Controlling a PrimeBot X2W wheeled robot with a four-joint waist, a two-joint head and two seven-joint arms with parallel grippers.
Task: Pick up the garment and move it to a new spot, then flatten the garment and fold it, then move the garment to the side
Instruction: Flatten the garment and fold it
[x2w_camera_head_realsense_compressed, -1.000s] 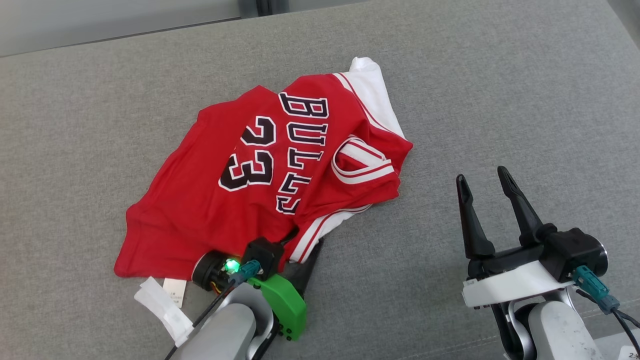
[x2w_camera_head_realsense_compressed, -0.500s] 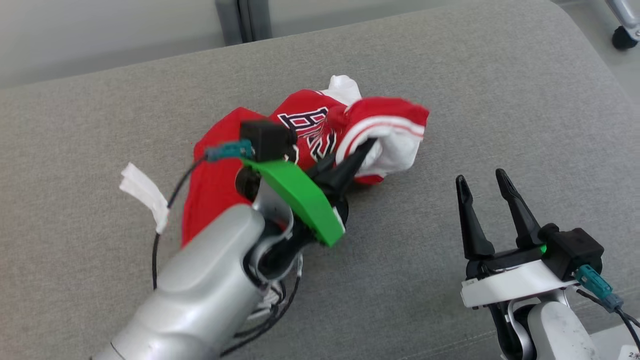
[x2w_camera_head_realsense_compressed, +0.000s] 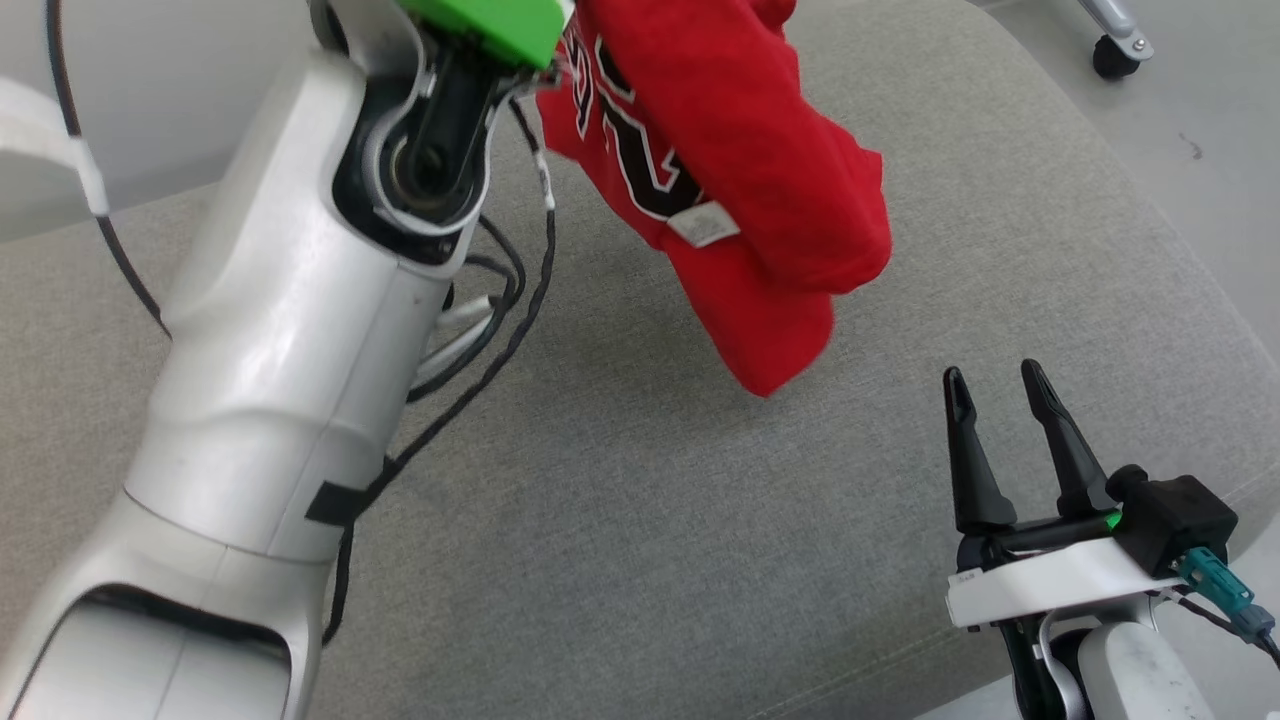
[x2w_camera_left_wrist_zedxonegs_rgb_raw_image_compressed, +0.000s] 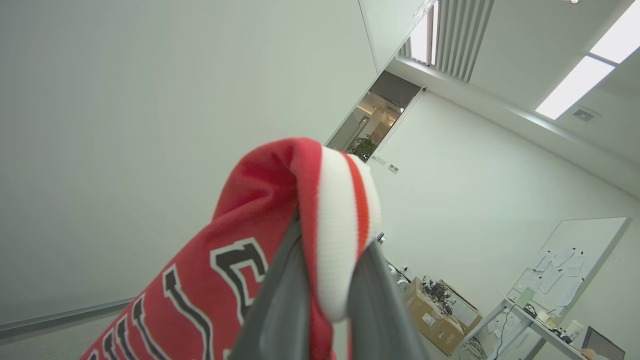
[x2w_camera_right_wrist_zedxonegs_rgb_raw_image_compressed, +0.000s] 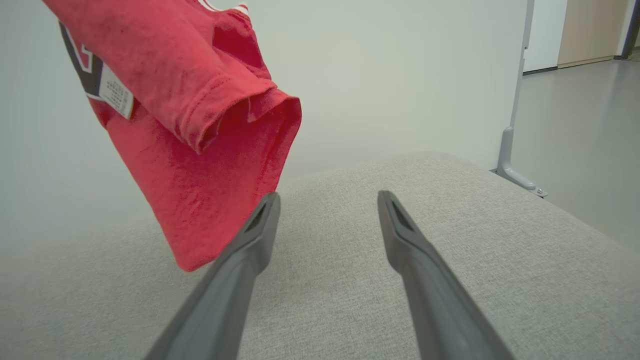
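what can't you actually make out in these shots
Head view: the top edge cuts off the upper part of the red and white basketball jersey, along with the grip on it.
Left wrist view: the dark fingers of the left gripper and the bottom edge hide most of the jersey's black lettering.
Right wrist view: print on the small white label is too small to read.
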